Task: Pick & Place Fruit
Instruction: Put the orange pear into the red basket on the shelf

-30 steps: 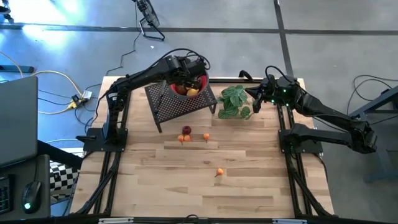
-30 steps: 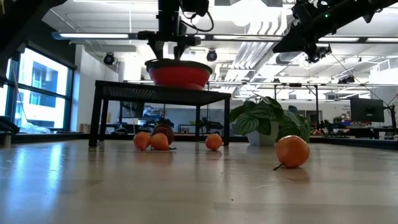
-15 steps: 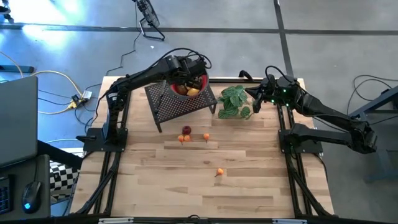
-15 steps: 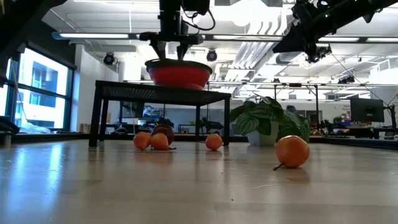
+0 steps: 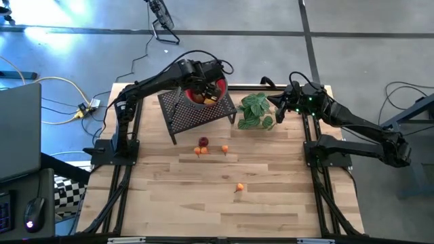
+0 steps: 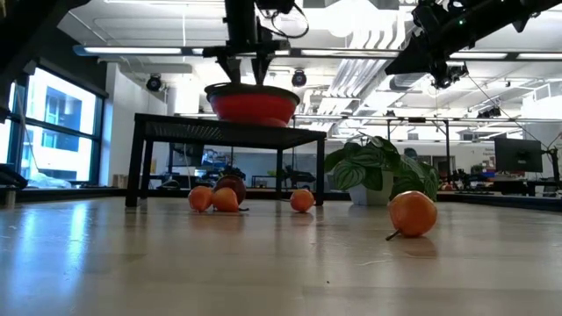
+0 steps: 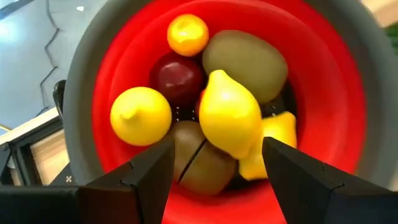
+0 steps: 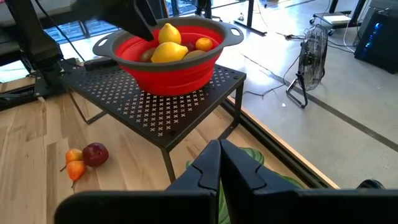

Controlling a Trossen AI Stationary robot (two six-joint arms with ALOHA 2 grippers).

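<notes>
A red bowl [image 5: 218,88] with a grey rim [image 7: 81,81] stands on a black mesh stand [image 5: 196,112]. It holds yellow lemons [image 7: 227,118], an orange ball [image 7: 188,34], a dark red piece [image 7: 179,78] and brownish kiwi-like ovals [image 7: 245,59]. My left gripper [image 7: 217,149] hangs open just above the bowl, its fingers apart over the fruit pile. A dark red piece and two orange ones [image 5: 202,146] lie on the table in front of the stand, with one orange [image 5: 224,149] beside them and another [image 5: 239,188] nearer. My right gripper [image 8: 219,155] waits shut by the plant.
A green leafy plant [image 5: 256,110] stands right of the stand, below my right gripper [image 5: 278,107]. The stand's legs [image 6: 136,167] rise from the far half of the table. Bare wood [image 5: 224,210] fills the near half. Arm frames line both sides.
My left gripper has shifted slightly over the bowl, toward the table's near edge. The fruit on the table and my right arm have stayed where they were.
</notes>
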